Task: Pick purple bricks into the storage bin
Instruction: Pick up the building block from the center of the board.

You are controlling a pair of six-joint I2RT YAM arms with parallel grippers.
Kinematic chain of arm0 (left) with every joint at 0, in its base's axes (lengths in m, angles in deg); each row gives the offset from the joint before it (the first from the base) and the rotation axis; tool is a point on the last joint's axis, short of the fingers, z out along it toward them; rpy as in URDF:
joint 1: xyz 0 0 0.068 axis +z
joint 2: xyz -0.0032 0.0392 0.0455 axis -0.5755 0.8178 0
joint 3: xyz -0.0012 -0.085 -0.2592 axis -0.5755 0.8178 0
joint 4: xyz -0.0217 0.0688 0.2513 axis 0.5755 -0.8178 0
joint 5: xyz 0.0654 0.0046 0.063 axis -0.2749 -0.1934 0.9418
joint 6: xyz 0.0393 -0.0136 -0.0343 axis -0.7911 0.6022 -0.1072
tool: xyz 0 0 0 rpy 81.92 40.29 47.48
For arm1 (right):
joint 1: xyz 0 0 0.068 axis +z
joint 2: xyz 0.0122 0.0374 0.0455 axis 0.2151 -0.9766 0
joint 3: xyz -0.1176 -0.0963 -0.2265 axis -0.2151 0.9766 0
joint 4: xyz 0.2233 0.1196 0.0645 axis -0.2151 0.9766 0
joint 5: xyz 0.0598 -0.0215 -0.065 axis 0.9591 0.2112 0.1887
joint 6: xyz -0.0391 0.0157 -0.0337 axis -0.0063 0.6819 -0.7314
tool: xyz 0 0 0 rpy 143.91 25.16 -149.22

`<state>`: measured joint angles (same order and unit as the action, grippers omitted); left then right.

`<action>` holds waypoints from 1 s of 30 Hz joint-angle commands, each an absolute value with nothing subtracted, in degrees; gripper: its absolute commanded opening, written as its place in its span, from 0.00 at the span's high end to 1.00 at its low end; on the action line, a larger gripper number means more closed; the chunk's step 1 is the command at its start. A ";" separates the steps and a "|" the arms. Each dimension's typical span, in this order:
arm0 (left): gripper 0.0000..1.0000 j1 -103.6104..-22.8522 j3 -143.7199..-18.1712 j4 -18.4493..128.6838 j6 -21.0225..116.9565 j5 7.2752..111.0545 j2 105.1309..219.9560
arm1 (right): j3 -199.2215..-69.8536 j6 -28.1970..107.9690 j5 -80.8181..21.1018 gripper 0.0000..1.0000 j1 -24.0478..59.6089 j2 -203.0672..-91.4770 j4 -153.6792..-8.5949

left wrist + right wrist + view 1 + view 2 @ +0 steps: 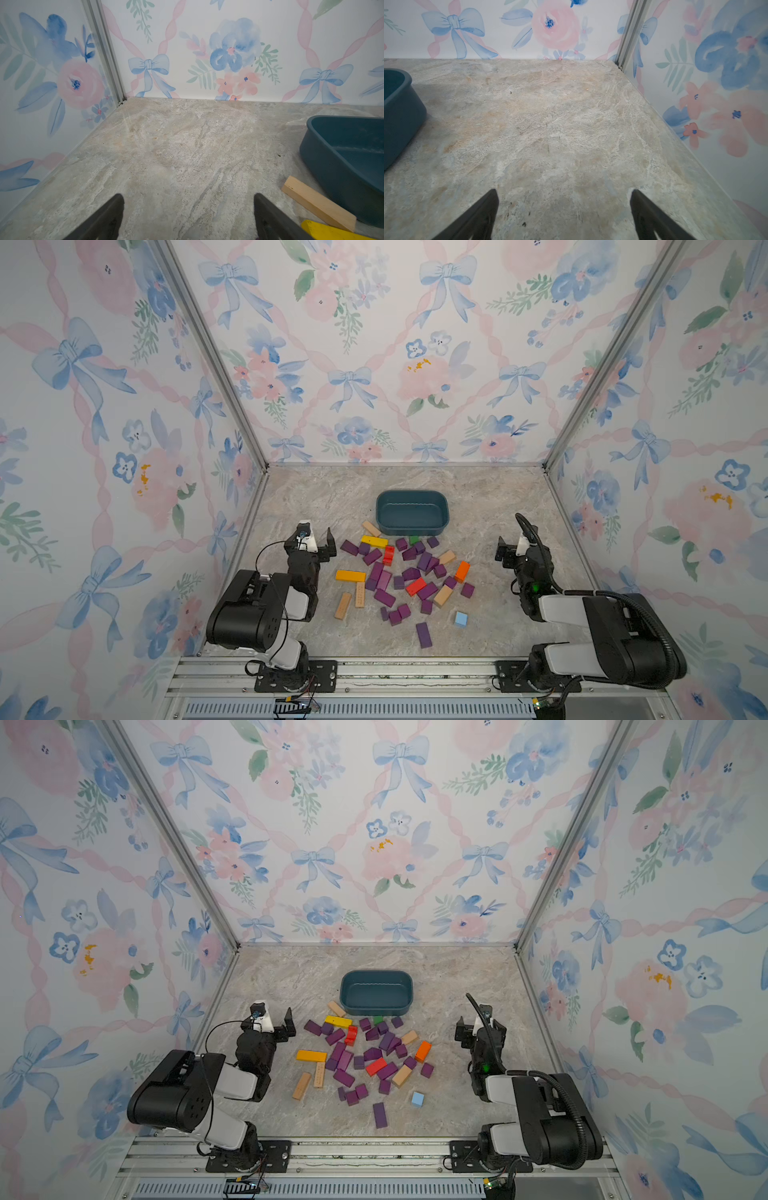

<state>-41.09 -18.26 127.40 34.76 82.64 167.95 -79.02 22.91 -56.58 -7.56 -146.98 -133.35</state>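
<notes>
On the table, purple bricks lie apart from the spread fingers.

Brick pile btwn L claw & R claw, bin just behind

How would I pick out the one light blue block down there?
Start at the dark teal plastic tub; wooden blocks lie scattered in front of it. At the scatter's near edge, toward the right arm, sits the small light blue wooden cube, apart from the rest and the only pale blue piece.
</notes>
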 commanded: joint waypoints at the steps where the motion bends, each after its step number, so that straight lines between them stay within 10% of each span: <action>1: 0.02 -41.37 -18.70 128.79 33.56 82.41 168.15 | -79.84 23.20 -55.84 0.03 -7.94 -147.78 -133.27; 30: 0.02 -43.22 -19.63 125.99 32.26 85.66 165.87 | -85.93 24.10 -56.99 0.03 -8.47 -144.25 -118.91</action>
